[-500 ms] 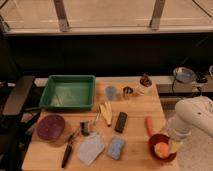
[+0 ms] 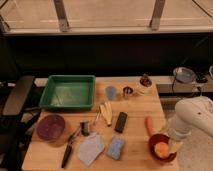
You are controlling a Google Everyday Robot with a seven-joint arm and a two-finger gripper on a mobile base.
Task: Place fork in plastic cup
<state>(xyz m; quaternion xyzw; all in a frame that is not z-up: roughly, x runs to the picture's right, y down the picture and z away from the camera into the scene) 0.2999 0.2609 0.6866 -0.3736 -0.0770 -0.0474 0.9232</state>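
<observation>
The fork is a slim pale stick lying on the wooden table, between a small metal clip and the yellow banana-like piece. The plastic cup is light-blue and translucent. It stands upright behind the fork, just right of the green tray, with a shiny metal cup beside it. My white arm hangs over the table's right edge. My gripper is low by the red bowl, far right of the fork and the cup.
A green tray sits at the back left, a purple plate at the front left. Also here are a black-handled tool, grey cloth, blue sponge, black bar, carrot, red bowl and small dish.
</observation>
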